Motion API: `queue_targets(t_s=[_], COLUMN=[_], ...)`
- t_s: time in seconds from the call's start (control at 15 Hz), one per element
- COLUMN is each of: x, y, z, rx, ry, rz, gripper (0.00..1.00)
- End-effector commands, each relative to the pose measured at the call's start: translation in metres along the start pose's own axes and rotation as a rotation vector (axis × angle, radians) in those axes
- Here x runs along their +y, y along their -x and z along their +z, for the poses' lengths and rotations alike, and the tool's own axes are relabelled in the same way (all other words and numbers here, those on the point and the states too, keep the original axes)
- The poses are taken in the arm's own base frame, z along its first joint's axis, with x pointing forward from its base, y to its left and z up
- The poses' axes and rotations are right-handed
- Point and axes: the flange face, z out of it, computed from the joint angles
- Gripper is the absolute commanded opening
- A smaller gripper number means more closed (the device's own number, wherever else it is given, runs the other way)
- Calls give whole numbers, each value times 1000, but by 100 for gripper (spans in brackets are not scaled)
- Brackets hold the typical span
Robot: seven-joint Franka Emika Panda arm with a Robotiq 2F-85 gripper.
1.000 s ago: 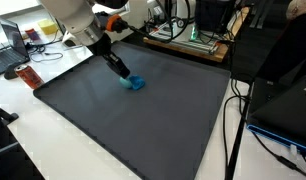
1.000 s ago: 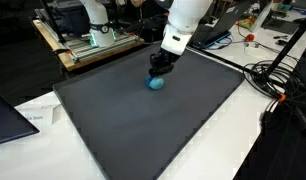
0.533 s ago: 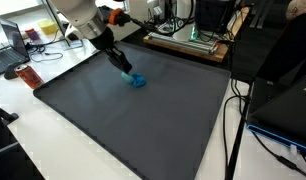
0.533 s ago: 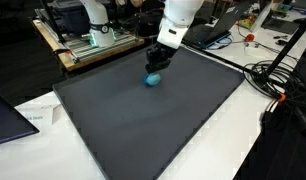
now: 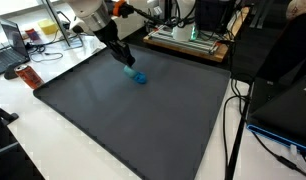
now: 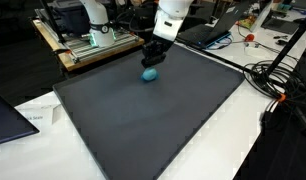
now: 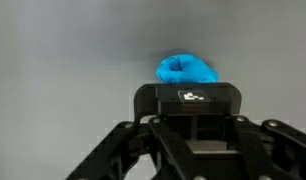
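One gripper [image 5: 127, 62] had its jaws drawn together, pinching the top of the single blue lump [image 5: 139, 76], which hung above the one dark mat [image 5: 123, 125], upper centre in both exterior views. In the wrist view the blue lump [image 7: 186, 69] lay wider than tall, its long axis left to right.

**Open over the mat, crowded at the edges**

Dark mat [image 5: 123, 120] lies flat, with free passage on every side of the blue lump [image 5: 139, 77] at the end effector [image 5: 126, 64] tip. Equipment rack [image 5: 188, 40] stands along the far edge. Cables [image 6: 278, 85] trail off the counter [image 6: 238, 140]; laptop [image 6: 5, 115] sits at a near corner.
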Motion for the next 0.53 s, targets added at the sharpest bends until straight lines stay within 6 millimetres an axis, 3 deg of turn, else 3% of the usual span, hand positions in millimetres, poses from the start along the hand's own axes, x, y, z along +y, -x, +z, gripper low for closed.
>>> queue_targets(t_s=[0.0,0.47], x=[-4,-24], y=[25,35], z=[1,5], rx=[-14,-8], ry=[24,47], rz=[-92,-254], gripper=[22,22])
